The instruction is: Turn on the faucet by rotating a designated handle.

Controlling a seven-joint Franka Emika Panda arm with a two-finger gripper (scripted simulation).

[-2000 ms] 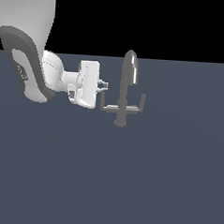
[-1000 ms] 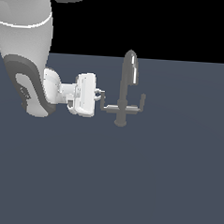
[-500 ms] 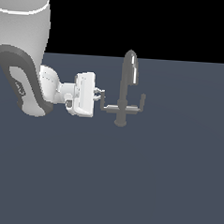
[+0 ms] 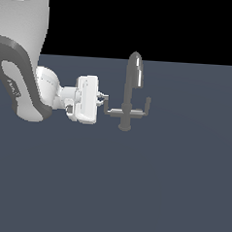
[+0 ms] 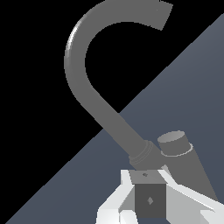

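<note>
The faucet is a small grey tap with a tall arched spout, standing on the dark floor. Its thin crossbar has two upturned arms. The handle is the arm on the exterior view's left. My gripper reaches in level from that side, with its white fingers at the handle's upturned tip. In the wrist view the handle tip stands outside my two closed fingers, just beyond them to the right. The spout curves beyond it.
The faucet's matching right arm stands on the far side of the spout. The faucet's round base rests on the flat dark grey floor. My white arm fills the exterior view's left.
My hand has sunk a little and shifted slightly toward the exterior view's left over two seconds. The handle end has not moved with it, and the crossbar lies as before.
</note>
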